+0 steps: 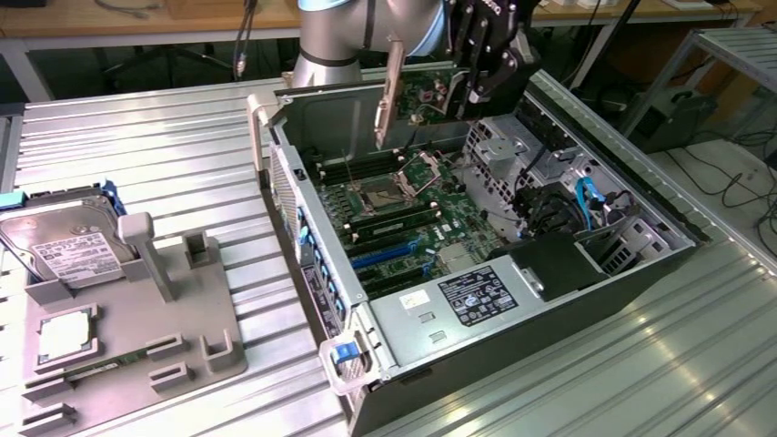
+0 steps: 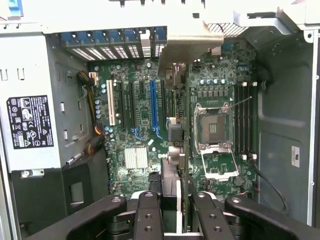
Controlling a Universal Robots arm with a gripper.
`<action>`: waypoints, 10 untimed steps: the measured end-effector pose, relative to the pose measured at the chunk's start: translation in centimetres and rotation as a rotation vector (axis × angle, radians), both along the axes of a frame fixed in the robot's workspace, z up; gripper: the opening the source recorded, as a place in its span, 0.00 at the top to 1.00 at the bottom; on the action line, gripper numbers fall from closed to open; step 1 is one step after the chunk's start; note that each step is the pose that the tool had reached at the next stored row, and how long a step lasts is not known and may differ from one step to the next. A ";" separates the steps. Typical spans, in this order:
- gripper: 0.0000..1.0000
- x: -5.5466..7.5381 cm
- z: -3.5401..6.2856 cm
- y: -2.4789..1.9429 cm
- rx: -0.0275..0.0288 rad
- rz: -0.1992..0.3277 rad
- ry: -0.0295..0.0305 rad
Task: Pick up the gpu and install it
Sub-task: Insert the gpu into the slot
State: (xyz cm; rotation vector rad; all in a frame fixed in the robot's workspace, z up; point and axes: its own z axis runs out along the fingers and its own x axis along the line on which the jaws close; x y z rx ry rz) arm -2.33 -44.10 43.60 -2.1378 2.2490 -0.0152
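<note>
Holding the graphics card [image 1: 428, 91] clamped in my gripper [image 1: 474, 96], jaws closed on the board's upper part.

Exterior view:
- Card hangs upright and edge-down over the open computer case [image 1: 547, 373], up at the level of the case's far rim, well clear of the motherboard [image 1: 413, 228] below.
- Its long silver bracket [image 1: 391, 86] points down at the end towards the exterior view's left.
- Card not seated in any slot. Blue slot [image 1: 386, 255] and processor socket [image 1: 386, 196] both lie uncovered on the board.
- Case lies on its side on a ribbed metal table [image 1: 146, 146].
- On the exterior view's left, well apart from the case, a grey stand [image 1: 182, 309] carries a hard drive [image 1: 67, 246] and a small square chip [image 1: 67, 334].

Wrist view:
- Looking straight down into the case. My two black fingers [image 2: 149, 215] flank the card [image 2: 170, 175], which I see edge-on as a thin strip running away from the gripper [image 2: 174, 202].
- Pale bracket [image 2: 187, 47] at the card's far end, near the case's rear wall.
- Strip sits over the motherboard [image 2: 117, 150] between the blue slot [image 2: 154, 107] and the open socket [image 2: 212, 127], just beside the blue slot.
- Whether it lines up exactly with one of the dark slots there, I cannot tell.
- Black label [image 2: 30, 122] on the grey power box, off to the side.
</note>
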 end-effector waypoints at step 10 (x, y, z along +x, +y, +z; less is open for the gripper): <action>0.72 -0.1 -1.21 0.02 0.0110 0.049 -0.0005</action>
